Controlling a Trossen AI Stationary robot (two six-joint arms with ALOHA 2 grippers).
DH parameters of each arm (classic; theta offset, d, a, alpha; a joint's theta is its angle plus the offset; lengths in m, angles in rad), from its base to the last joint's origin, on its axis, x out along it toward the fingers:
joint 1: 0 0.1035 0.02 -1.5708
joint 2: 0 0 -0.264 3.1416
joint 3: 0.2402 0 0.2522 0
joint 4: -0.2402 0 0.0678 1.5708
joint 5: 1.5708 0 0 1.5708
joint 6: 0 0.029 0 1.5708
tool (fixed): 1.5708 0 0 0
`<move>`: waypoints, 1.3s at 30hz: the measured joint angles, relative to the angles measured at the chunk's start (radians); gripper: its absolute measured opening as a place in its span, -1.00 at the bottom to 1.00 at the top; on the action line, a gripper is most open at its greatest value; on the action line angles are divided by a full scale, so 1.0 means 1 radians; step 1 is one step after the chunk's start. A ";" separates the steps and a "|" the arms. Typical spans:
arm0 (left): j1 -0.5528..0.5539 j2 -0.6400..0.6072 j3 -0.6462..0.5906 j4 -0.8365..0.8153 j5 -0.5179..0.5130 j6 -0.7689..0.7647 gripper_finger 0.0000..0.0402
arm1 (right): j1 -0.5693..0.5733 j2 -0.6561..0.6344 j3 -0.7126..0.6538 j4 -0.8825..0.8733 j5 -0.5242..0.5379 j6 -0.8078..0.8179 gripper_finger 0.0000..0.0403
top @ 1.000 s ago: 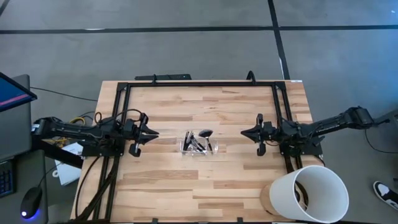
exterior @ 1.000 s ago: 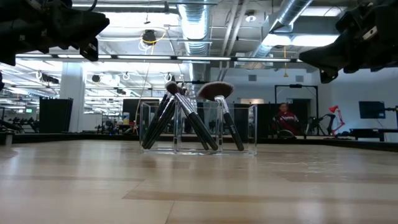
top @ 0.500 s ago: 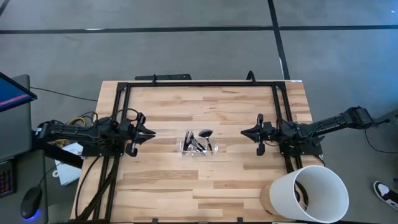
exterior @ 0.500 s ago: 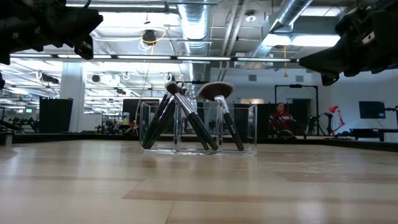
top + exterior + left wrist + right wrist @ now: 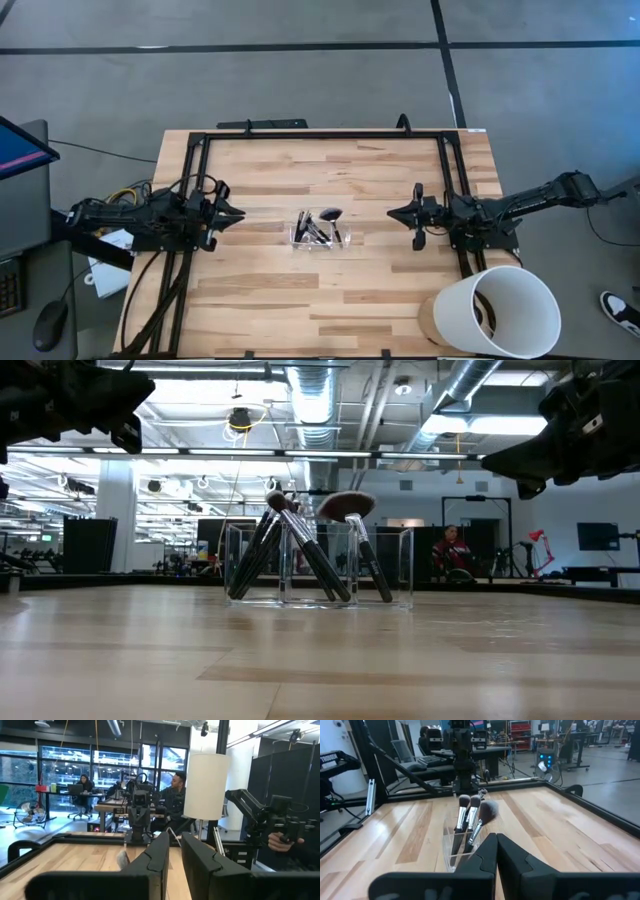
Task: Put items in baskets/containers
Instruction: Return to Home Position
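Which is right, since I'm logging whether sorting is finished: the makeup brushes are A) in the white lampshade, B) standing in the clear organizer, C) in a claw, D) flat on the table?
B: the brushes lean inside the clear organizer at mid-table; left claw and right claw hang apart from it.

Counts on and around the table

One wooden table (image 5: pixel 260 290) carries one clear tray (image 5: pixel 400 565). The makeup brushes (image 5: pixel 300 555) in it overlap too much for an exact number: at least four can be told apart in the low view, and just one fan-headed brush (image 5: pixel 345 506). There are two dark arms, the left arm (image 5: pixel 130 212) and the right arm (image 5: pixel 520 205), and one white lampshade (image 5: pixel 450 312). One person (image 5: pixel 455 550) shows in the low view.
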 joint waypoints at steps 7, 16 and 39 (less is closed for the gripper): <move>0.000 -0.093 0.000 -0.092 -0.008 0.000 -0.76 | 0.000 0.000 0.000 0.000 0.000 0.000 -1.00; 0.000 -0.096 0.017 -0.147 -0.008 0.000 -0.76 | 0.000 -0.020 -0.001 -0.002 -0.007 -0.009 -1.00; 0.000 -0.096 0.010 -0.169 -0.027 0.025 -0.76 | 0.000 -0.099 -0.001 -0.043 -0.030 -0.054 -1.00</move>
